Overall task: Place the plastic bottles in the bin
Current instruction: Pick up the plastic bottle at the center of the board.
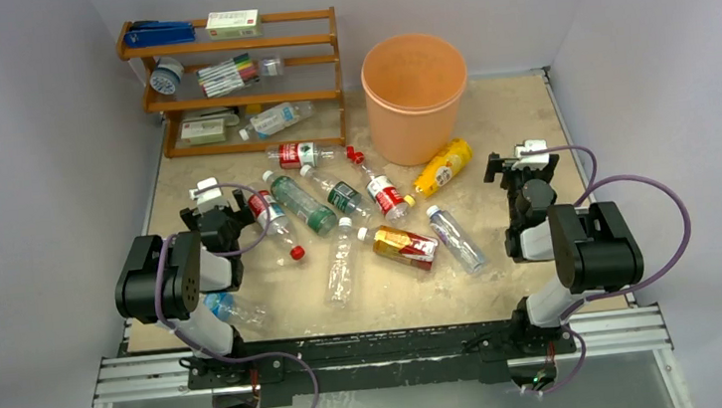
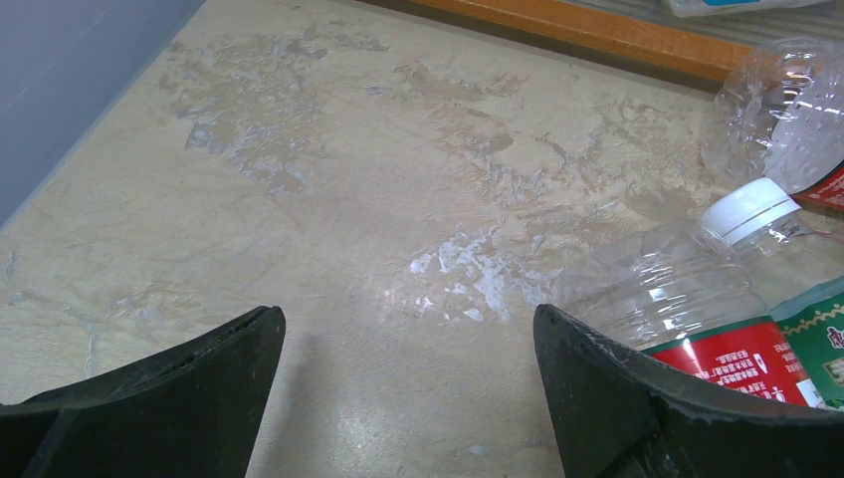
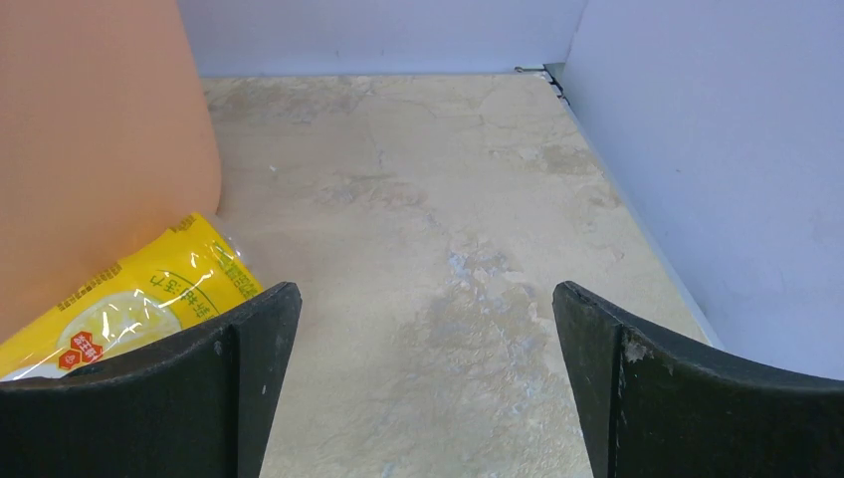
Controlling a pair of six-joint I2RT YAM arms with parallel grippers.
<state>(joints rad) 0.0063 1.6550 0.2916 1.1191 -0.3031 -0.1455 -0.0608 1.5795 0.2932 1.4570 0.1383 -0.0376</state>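
Several plastic bottles lie scattered across the middle of the table, among them a yellow one [image 1: 443,166], a red-labelled one [image 1: 404,245] and a clear one [image 1: 340,263]. The orange-peach bin [image 1: 414,119] stands upright at the back, just behind the yellow bottle. At the left edge of the scatter my left gripper [image 1: 212,206] is open and empty. In the left wrist view the left gripper [image 2: 406,317] holds only bare table between its fingers, and a red-labelled bottle [image 2: 687,299] lies just right of it. My right gripper [image 1: 518,161] is open at the right. The right gripper [image 3: 426,291] is empty, with the yellow bottle [image 3: 149,294] and the bin [image 3: 100,149] to its left.
A wooden shelf [image 1: 235,76] at the back left holds a stapler, marker pens, small boxes, a clock and one bottle [image 1: 276,119]. Another bottle [image 1: 233,311] lies partly under my left arm. Grey walls close in the table on the left, back and right [image 3: 717,149].
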